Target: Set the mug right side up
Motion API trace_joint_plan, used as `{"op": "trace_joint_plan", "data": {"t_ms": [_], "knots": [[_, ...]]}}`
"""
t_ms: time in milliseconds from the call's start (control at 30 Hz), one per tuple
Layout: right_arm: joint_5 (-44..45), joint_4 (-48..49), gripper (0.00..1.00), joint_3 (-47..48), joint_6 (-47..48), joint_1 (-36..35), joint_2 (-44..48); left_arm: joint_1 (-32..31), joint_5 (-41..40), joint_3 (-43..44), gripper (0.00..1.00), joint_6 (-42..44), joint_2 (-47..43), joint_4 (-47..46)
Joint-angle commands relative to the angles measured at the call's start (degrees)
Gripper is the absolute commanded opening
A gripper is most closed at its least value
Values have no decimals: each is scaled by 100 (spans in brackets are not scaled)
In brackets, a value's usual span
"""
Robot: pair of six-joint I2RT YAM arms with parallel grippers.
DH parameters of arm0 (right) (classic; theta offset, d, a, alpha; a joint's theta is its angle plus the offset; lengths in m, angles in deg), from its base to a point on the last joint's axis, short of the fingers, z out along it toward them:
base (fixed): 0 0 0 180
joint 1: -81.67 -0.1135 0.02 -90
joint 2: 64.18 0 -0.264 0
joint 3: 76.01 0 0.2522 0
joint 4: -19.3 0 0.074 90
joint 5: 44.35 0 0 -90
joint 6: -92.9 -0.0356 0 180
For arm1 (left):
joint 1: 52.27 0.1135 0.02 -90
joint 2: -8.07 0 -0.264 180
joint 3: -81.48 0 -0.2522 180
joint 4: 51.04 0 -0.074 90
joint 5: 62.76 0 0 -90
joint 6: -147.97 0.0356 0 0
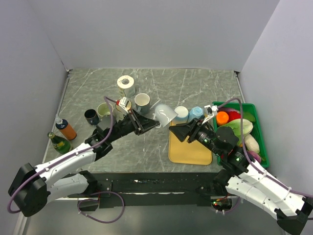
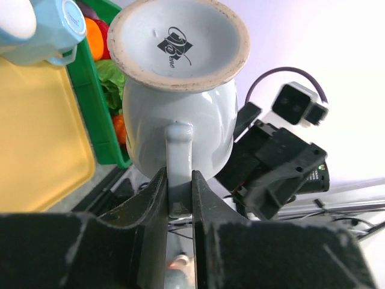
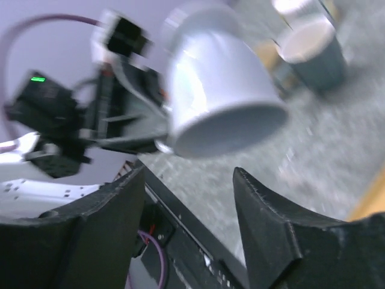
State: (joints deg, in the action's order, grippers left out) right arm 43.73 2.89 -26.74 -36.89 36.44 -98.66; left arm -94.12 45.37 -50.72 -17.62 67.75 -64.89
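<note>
Two grippers meet over the middle of the grey marbled table. The left gripper is clamped on the handle of the white mug; in the left wrist view its two fingers press on either side of the handle, and the mug's unglazed foot ring with a printed logo faces the camera. The mug is neither upright nor fully inverted: it is tilted, its base turned back toward the left arm and its open mouth turned toward the right arm. It hangs between the two arms, beside the far left corner of the yellow cutting board. The right gripper faces the mug's mouth with its jaws spread apart and grips nothing; in the right wrist view the mug's rim lies just beyond the gap between the fingers, apart from both. A light blue cup stands near the board's far edge, and a green bin of produce lies to its right.
</note>
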Motion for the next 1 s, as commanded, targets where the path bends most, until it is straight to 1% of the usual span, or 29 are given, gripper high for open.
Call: {"op": "trace_joint_plan", "data": {"t_ms": [0, 67, 167, 333, 433, 600, 700, 800, 900, 933, 967], "knots": [[-38, 1215, 71, 237, 849, -126, -216, 115, 15, -204, 1, -816, -421, -1437], [155, 1180, 72, 316, 955, -144, -252, 141, -37, -293, 1, -1061, -510, -1483], [480, 1005, 72, 325, 1017, -161, -314, 185, -178, -328, 1, -1194, -721, -1405], [674, 1109, 72, 124, 1061, -196, -331, 308, -301, -310, 1, -1309, -976, -1194], [745, 1346, 71, 106, 1210, -197, -524, 326, -266, -372, 1, -1580, -993, -1272], [736, 1969, 69, 254, 1553, -197, -1200, 326, -108, -328, 1, -1696, -792, -1334], [789, 2041, 65, 509, 1641, -205, -1675, 326, -38, -381, 1, -1845, -730, -1544], [921, 2356, 63, 536, 1703, -205, -1904, 335, -20, -319, 1, -1793, -774, -1405], [1000, 2541, 55, 589, 1747, -205, -2019, 335, -38, -275, 1, -1731, -861, -1282], [982, 2577, 49, 615, 1755, -205, -2045, 335, -29, -267, 1, -1722, -862, -1203], [947, 2629, 46, 624, 1721, -197, -2063, 335, -20, -258, 1, -1670, -870, -1220]]}}
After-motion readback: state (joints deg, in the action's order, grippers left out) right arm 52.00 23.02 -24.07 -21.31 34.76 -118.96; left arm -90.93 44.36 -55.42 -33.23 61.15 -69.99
